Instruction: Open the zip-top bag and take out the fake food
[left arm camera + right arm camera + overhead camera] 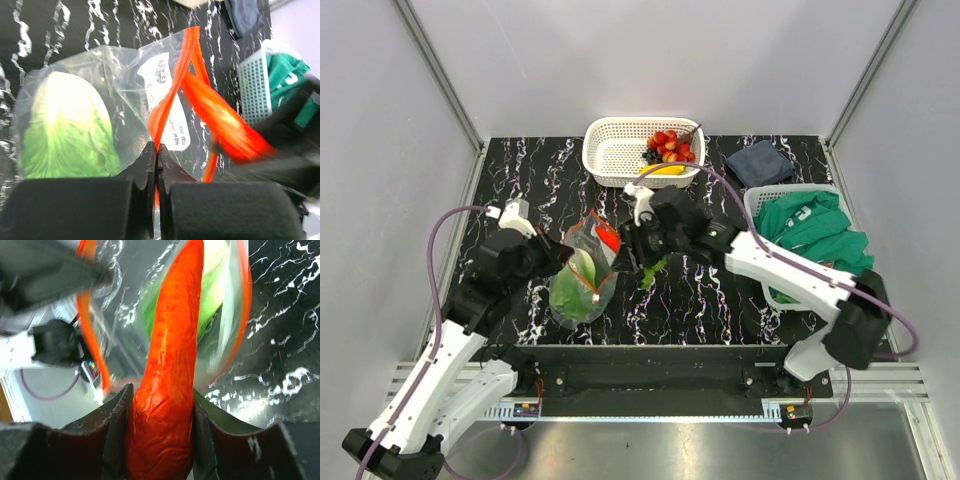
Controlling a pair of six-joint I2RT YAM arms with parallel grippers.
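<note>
Carrot clamped in right pincer (161,396); left pincer (156,151) maybe pinching bag (120,95); basket (598,160) beyond

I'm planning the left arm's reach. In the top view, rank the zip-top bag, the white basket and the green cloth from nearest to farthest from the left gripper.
1. zip-top bag: pinched in the left gripper, centre-left of the table.
2. white basket: far edge, near the centre.
3. green cloth: far over on the right side.

Left gripper (156,150) pinched shut — right gripper (162,396) clamped
</note>
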